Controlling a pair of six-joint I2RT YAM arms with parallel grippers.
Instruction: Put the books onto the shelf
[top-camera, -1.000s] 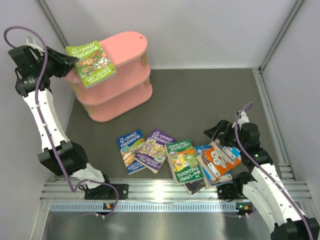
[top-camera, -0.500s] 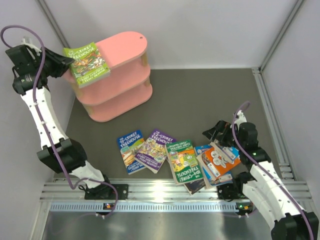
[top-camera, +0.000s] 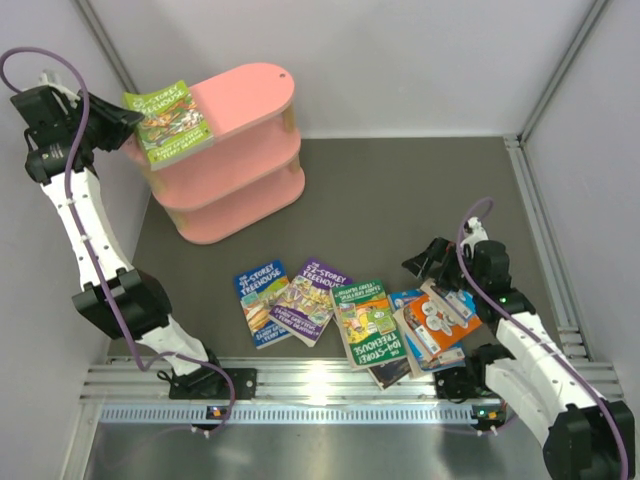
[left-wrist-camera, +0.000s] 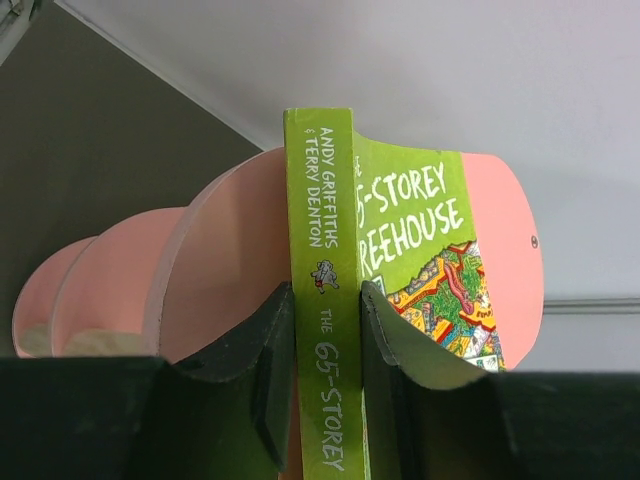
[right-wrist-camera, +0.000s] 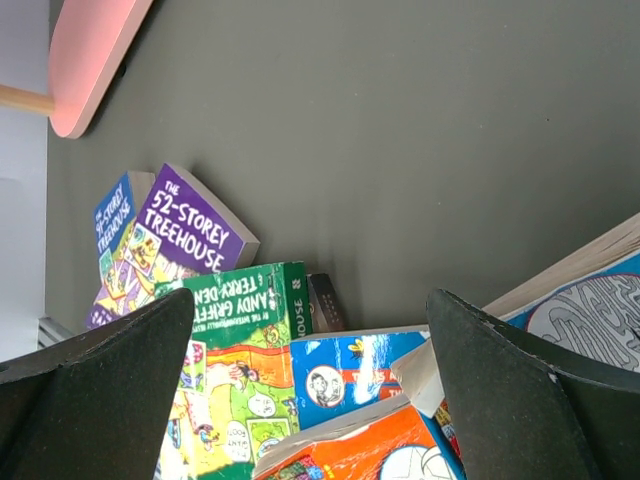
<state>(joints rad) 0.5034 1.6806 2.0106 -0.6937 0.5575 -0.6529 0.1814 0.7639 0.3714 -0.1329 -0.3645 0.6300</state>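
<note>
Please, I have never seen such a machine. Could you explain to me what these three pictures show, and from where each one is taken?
These are two robot arms bolted at the near edge of a table. The wide picture comes from a camera above and behind them. The other two come from small cameras on the wrists, so each shows its own two black fingers. The left hand grips a green book near its spine, at the top board of a pink shelf. The right hand is open and empty, above the loose books on the table: blue, purple, green, and an orange and blue pile.
</note>
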